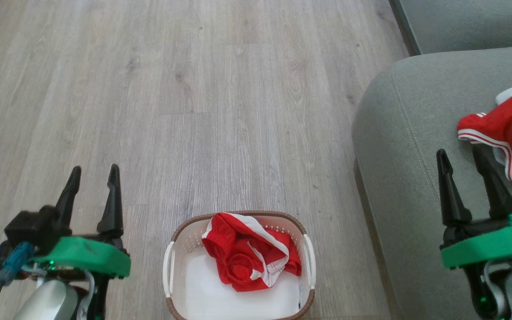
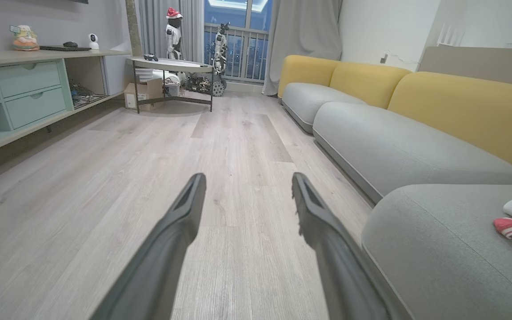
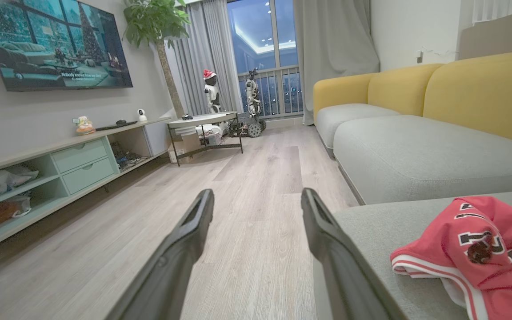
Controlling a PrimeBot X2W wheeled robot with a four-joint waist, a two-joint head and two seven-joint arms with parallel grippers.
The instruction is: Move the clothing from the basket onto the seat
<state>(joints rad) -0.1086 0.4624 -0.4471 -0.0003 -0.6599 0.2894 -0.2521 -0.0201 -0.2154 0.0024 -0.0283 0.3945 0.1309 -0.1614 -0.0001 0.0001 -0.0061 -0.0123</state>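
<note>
Pale wood floor (image 2: 238, 146), yellow-backed grey sofa (image 3: 416, 146), wall television (image 3: 56, 42), curtained night window (image 3: 265, 49).

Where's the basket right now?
In the head view the basket sits on the wood floor at bottom centre, between the two grippers and left of the seat, with a red garment inside.

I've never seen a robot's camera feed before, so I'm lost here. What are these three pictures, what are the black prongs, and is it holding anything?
One picture looks down from the robot's head; the other two come from cameras on its wrists, looking along the fingers. The black prongs are its left gripper and right gripper, both open and empty. On the wooden floor stands a white basket with a crumpled red jersey inside. Another red jersey already lies on the grey seat to the robot's right.
</note>
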